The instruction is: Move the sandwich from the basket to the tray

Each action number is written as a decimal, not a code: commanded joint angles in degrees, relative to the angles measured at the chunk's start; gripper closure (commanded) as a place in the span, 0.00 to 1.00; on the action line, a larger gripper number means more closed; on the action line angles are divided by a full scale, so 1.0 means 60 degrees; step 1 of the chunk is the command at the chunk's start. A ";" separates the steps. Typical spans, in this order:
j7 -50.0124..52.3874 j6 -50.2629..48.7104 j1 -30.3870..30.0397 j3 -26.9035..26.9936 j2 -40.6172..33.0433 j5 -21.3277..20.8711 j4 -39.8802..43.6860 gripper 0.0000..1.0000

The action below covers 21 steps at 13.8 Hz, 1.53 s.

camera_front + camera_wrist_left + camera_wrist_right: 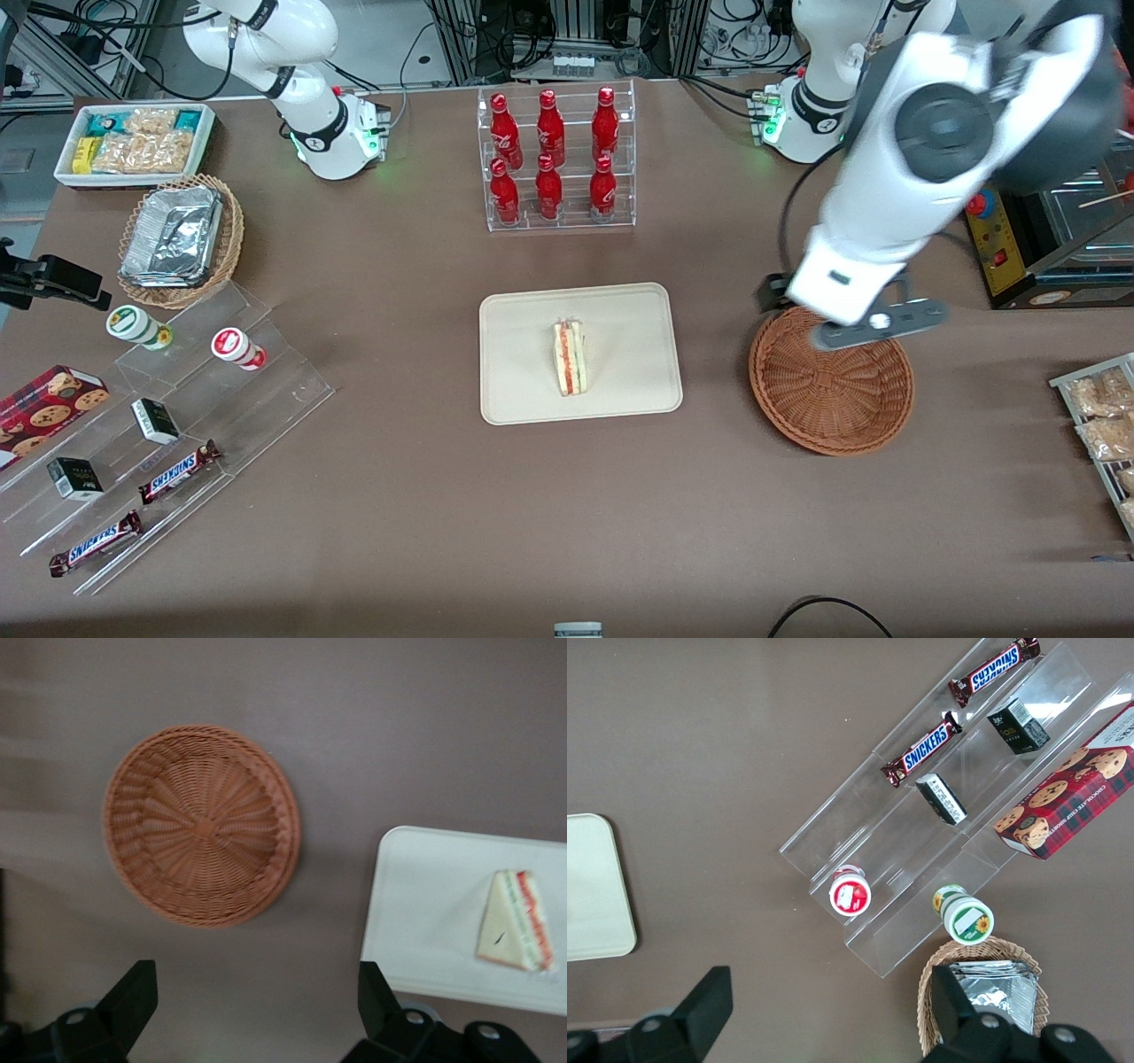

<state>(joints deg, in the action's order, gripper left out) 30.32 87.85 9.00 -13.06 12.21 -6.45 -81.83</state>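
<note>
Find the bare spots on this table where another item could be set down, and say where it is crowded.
Free: brown tabletop between the tray and the wicker basket, the basket's own hollow, and tray surface around the sandwich. The open claw hangs above the basket. Crowded: the acrylic snack steps toward the parked arm's end.

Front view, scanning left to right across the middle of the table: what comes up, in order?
Foil-container basket → tray with the sandwich on it → open gripper above the empty basket.

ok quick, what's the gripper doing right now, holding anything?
Gripper: open and empty, above the basket. The sandwich lies on the tray.
</note>
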 commanded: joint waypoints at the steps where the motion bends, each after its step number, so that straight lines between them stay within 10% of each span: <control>1: -0.1286 -0.0519 -0.0678 -0.0079 -0.0569 0.0225 -0.0350 0.00; 11: -0.4029 0.1368 -0.0782 0.1796 -0.4056 0.1426 -0.4510 0.00; 21: -0.4468 0.0432 -0.0914 0.1884 -0.1729 0.1427 -0.0952 0.00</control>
<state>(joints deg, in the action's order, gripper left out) 5.04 92.39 3.01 -2.25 -1.41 1.99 -91.88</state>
